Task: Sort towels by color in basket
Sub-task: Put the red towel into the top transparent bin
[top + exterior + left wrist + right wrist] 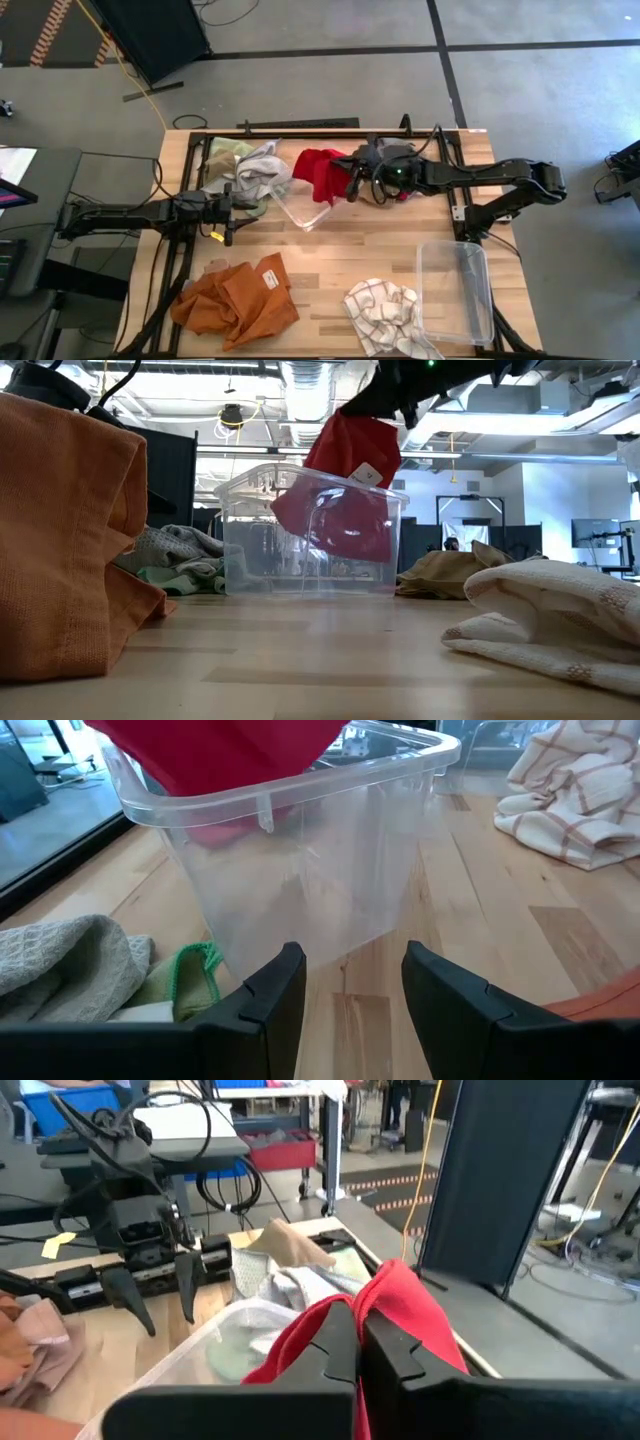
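My right claw (352,186) is clamped on the red towel (320,172) over the clear bin (303,208); I'd lower before releasing. Left claw (228,212) waits open beside it.

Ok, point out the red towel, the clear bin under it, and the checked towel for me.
red towel (318,172): high view, middle of the hanging cloth.
clear bin (300,565): low view, its front wall.
checked towel (382,310): high view, centre of the crumpled heap.

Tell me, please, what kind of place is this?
Probably a robotics lab or workshop: a wooden table on a concrete floor, loose cables, and desks with monitors in the open room behind.
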